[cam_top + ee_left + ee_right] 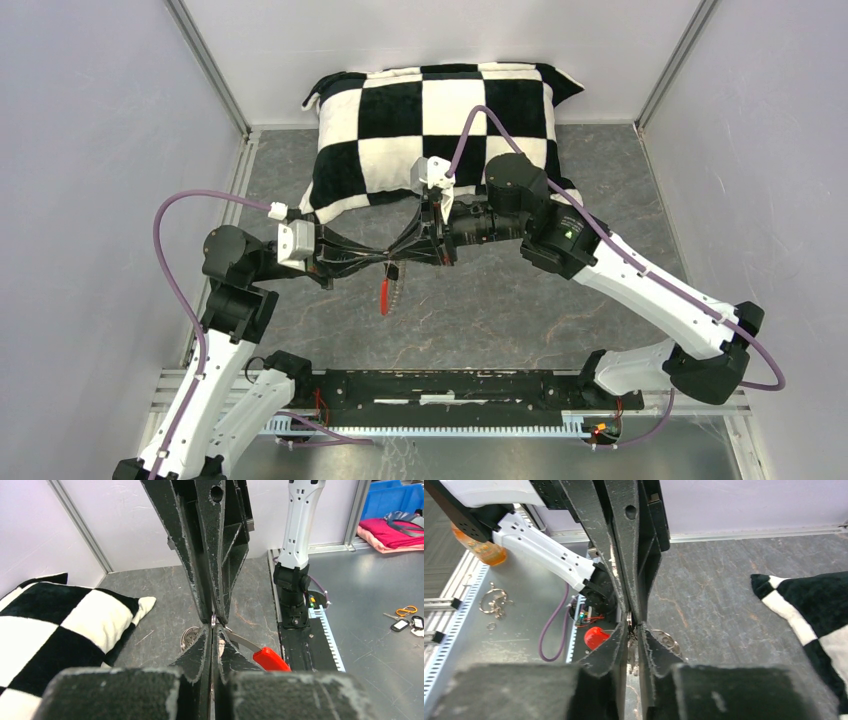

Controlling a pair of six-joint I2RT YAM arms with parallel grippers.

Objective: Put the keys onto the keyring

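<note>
My two grippers meet tip to tip above the middle of the table. The left gripper [385, 258] [214, 630] is shut on the keyring, whose red sleeve [384, 295] [270, 659] hangs below the tips. Its silvery coil [190, 636] shows beside the left fingers, and also in the right wrist view [666, 641]. The right gripper [400, 255] [633, 629] is shut on a key. The key's silvery blade [630, 652] shows in the narrow gap between the fingers. A small dark key head [394, 271] hangs just under the meeting point. The second key is hidden.
A black-and-white checkered pillow [440, 125] lies at the back of the table, just behind the grippers. A black rail [450, 385] runs along the front edge between the arm bases. Grey walls close in the left, right and back.
</note>
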